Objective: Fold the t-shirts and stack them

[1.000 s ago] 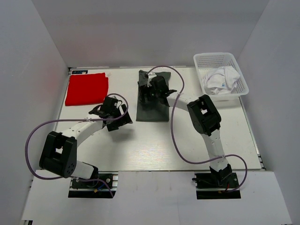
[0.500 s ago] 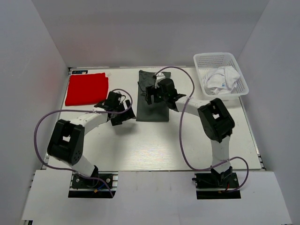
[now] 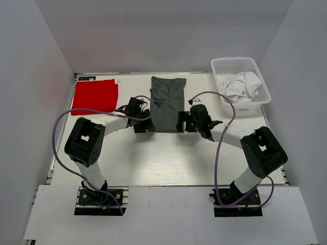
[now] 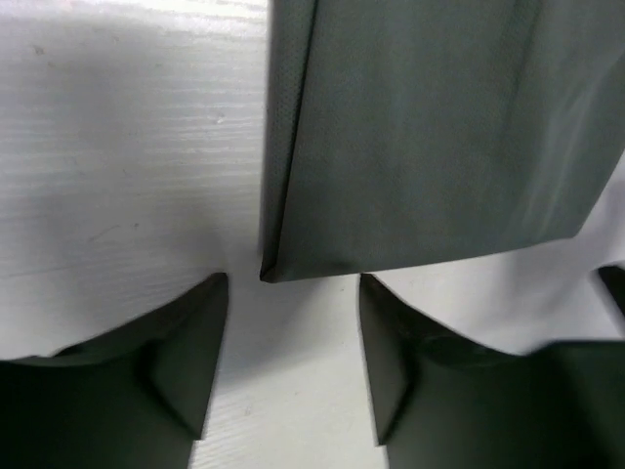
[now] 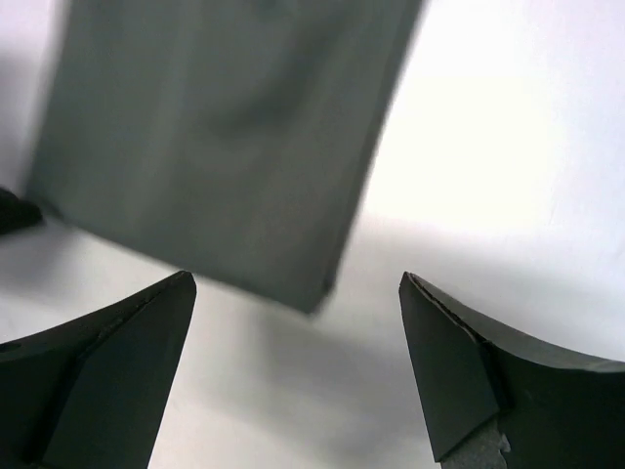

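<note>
The dark grey-green t-shirt (image 3: pixel 167 103) lies folded in a long strip at the table's middle back. My left gripper (image 3: pixel 144 124) is open at its near left corner; in the left wrist view that corner (image 4: pixel 283 264) sits just beyond the gap between my fingers. My right gripper (image 3: pixel 183 122) is open at the near right corner; in the right wrist view the corner (image 5: pixel 312 293) lies ahead of the wide gap. The folded red t-shirt (image 3: pixel 94 96) lies at the back left. A crumpled white t-shirt (image 3: pixel 240 88) sits in the basket.
The white plastic mesh basket (image 3: pixel 259 101) stands at the back right corner. Purple cables loop from both arms over the table's near half. White walls enclose the table on three sides.
My right gripper has drawn back from on top of the grey-green shirt to its near right corner. My left gripper has moved right to the near left corner. The shirt still lies in a long strip.
</note>
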Available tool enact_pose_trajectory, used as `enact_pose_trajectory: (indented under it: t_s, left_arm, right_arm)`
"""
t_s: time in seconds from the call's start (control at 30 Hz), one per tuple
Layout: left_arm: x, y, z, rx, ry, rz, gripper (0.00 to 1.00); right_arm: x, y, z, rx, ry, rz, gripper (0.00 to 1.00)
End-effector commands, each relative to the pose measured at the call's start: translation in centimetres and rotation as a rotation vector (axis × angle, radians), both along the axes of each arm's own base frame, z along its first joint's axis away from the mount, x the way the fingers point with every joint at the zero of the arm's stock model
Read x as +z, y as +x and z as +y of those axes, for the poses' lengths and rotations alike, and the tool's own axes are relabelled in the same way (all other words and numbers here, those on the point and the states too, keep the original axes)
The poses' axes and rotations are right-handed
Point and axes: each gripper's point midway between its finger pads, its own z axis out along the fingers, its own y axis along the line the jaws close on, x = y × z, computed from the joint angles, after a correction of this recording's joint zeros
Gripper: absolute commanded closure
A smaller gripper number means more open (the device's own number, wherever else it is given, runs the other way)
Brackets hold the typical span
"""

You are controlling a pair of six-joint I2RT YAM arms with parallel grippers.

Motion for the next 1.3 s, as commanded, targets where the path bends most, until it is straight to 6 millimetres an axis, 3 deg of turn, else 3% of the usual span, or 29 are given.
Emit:
enact_pose_trajectory:
  t_s: [0.0, 0.17, 0.37, 0.5, 0.57, 0.87, 0.97, 1.07, 1.1, 1.13, 1.2, 1.27]
  left_arm:
    - [-2.1, -1.2, 1.1, 0.002, 0.089, 0.055, 0.38]
    - [-3.6, -1.3, 1.7, 0.033, 0.125, 0.085, 0.47]
    - [-3.9, -0.5, 1.3, 0.033, 0.126, 0.087, 0.63]
    - [-4.5, -1.3, 1.5, 0.027, 0.127, 0.11, 0.91]
    - [-4.4, -1.5, 1.3, 0.021, 0.113, 0.106, 1.0]
    - [-4.4, -0.9, 1.2, 0.026, 0.114, 0.091, 1.0]
    - [-4.3, -0.7, 1.1, 0.026, 0.11, 0.082, 1.0]
    - [-3.7, -0.9, 1.2, 0.027, 0.102, 0.066, 1.0]
    - [-3.3, -0.6, 1.1, 0.027, 0.093, 0.048, 1.0]
    - [-3.4, -1.2, 1.4, 0.027, 0.097, 0.055, 1.0]
    - [-1.9, -1.4, 0.9, 0.014, 0.07, 0.02, 1.0]
    - [-1.8, -3.3, 1.1, 0.002, 0.053, 0.068, 1.0]
  right_arm:
    - [-0.7, -2.7, 0.0, -0.014, 0.081, 0.095, 0.1]
    - [-1.8, -2.9, 0.1, -0.016, 0.091, 0.117, 0.13]
    - [-3.2, -2.5, 1.0, -0.011, 0.096, 0.166, 0.28]
    - [-3.9, -3.1, 0.9, -0.017, 0.106, 0.187, 0.5]
    - [-4.4, -3.3, 0.8, -0.025, 0.114, 0.186, 0.52]
    - [-5.3, -1.3, 1.0, -0.059, 0.075, 0.17, 0.55]
    - [-5.7, -1.2, 0.6, -0.074, 0.061, 0.174, 0.65]
    - [-5.2, -1.6, 0.4, -0.075, 0.061, 0.163, 0.95]
    - [-5.4, -1.9, 0.0, -0.083, 0.053, 0.163, 1.0]
    - [-4.3, -1.9, 0.1, -0.072, 0.064, 0.14, 1.0]
    - [-4.6, -3.3, -0.3, -0.047, 0.048, 0.173, 1.0]
    - [-3.2, -4.1, -0.2, -0.002, 0.056, 0.17, 1.0]
